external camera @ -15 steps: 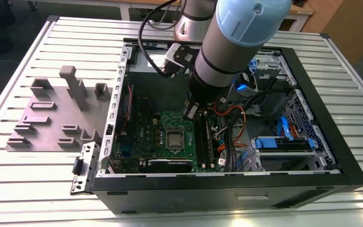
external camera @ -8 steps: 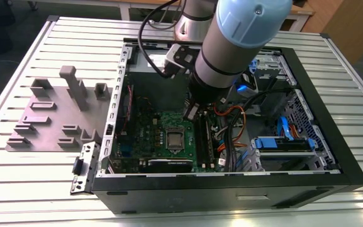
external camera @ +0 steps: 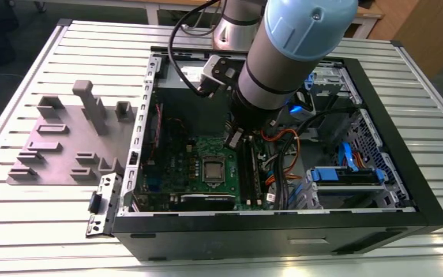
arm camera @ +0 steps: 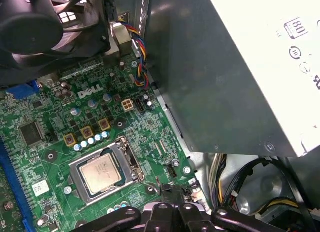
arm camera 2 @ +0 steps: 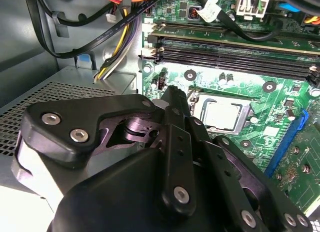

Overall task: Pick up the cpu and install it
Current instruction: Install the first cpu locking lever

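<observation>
Here the cpu [arm camera: 102, 173] [arm camera 2: 222, 115] [external camera: 213, 169] already sits in the socket [arm camera: 126, 151] on the motherboard [external camera: 183, 167], low and centre in the exterior view. The gripper [arm camera 2: 172, 95] hangs just above; whether its fingers are apart I cannot tell.

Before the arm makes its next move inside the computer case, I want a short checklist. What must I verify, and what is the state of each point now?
1. The cpu lies flat in the socket frame on the motherboard: ok.
2. The cpu sits square to the frame in both wrist views: ok.
3. The gripper holds nothing: cannot tell, its fingertips are hidden.
4. The gripper is apart from the cpu: ok, it is beside the socket, not on it.
5. Cables near the power supply lie away from the socket: ok.
6. The cpu is fully seated and locked: cannot tell.
</observation>
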Available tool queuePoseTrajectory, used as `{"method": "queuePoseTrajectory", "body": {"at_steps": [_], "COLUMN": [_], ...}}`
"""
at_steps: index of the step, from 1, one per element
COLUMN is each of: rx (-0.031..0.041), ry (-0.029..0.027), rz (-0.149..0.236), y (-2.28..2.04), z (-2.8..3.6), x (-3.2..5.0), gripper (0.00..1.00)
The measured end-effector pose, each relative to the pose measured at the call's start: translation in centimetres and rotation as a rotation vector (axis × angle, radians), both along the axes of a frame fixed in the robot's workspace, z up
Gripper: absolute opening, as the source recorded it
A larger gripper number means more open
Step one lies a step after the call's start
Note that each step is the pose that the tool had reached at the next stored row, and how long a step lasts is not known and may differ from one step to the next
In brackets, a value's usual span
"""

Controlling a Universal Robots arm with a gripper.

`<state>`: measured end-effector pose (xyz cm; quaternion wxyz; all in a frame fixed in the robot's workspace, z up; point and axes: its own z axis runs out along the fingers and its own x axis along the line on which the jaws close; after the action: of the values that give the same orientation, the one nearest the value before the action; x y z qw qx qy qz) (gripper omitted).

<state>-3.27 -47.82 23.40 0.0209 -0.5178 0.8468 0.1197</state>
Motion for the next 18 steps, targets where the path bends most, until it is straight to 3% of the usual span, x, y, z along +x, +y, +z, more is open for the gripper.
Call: {"method": "queuePoseTrajectory", "body": {"at_steps": [11, 18], "rx": [-0.0003, -0.0007], "ry": [0.0000, 0.0000], "rz": [0.002, 0.042], "y": [-0.08, -0.39], "z": [0.35, 0.36], "x": [-0.18, -0.39], "gripper": [0.11, 0.11]}}
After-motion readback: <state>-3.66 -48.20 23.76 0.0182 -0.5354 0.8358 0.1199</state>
